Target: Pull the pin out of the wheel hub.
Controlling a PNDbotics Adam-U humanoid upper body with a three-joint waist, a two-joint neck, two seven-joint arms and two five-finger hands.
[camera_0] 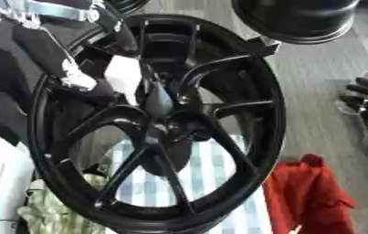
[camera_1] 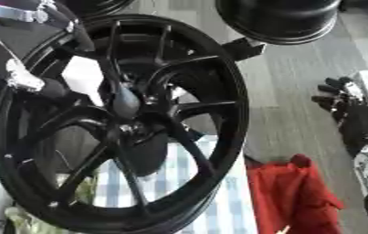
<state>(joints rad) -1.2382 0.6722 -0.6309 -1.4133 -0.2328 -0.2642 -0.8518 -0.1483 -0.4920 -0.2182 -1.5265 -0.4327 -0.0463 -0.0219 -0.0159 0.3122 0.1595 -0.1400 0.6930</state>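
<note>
Reaching over the glossy black spoked wheel (camera_0: 159,123) toward its hub (camera_0: 164,130), the left hand (camera_0: 156,98); grasp indiscernible; right hand (camera_1: 343,98) idles, fingers relaxed.

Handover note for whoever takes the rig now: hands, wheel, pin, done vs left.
Left hand: reaches in from the upper left over the spokes towards the hub; fingers in view above the spokes, but its state cannot be told.
Right hand: idle at the right edge, fingers relaxed, holding nothing.
Wheel: black, lying flat, fills the view. Hub sits at the centre.
Pin: cannot be made out for certain; a dark tapered piece stands just above the hub.
Done: left arm brought up to the hub area.
Left: confirm the grasp on the pin, then pull it out.
</note>
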